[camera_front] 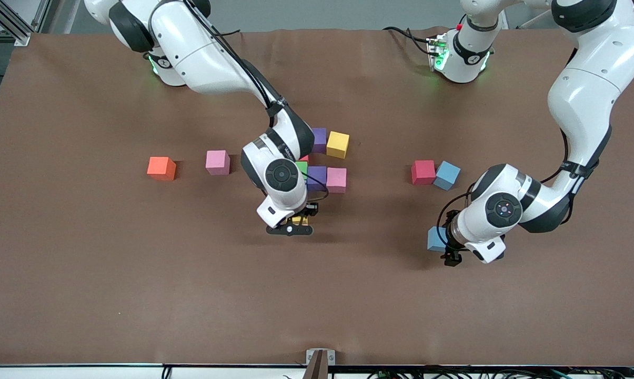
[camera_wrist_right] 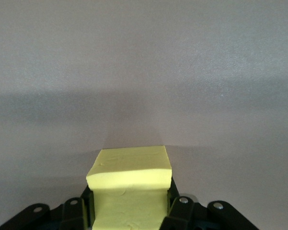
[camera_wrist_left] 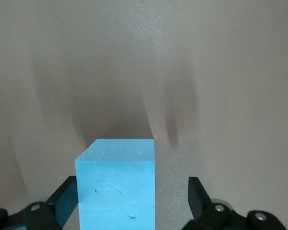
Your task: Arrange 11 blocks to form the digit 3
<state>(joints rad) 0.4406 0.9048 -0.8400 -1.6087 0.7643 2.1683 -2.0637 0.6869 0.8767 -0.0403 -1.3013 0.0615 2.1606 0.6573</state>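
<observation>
My right gripper [camera_front: 291,225] is shut on a yellow block [camera_wrist_right: 129,182], low over bare mat beside a cluster of blocks: purple [camera_front: 319,139], yellow [camera_front: 338,144], green [camera_front: 301,169], purple [camera_front: 317,178] and pink [camera_front: 336,179], with a red sliver [camera_front: 304,157] under the arm. My left gripper [camera_wrist_left: 132,201] is open around a light blue block [camera_wrist_left: 116,187] that rests on the mat [camera_front: 436,238]; one finger [camera_wrist_left: 62,196] is close against it, the other finger [camera_wrist_left: 199,199] stands apart. A red block [camera_front: 423,172] and a light blue one [camera_front: 447,175] touch, toward the left arm's end.
A lone pink block [camera_front: 218,162] and an orange cube [camera_front: 161,168] lie toward the right arm's end of the brown mat [camera_front: 138,273]. A small bracket [camera_front: 320,360] sits at the table edge nearest the camera.
</observation>
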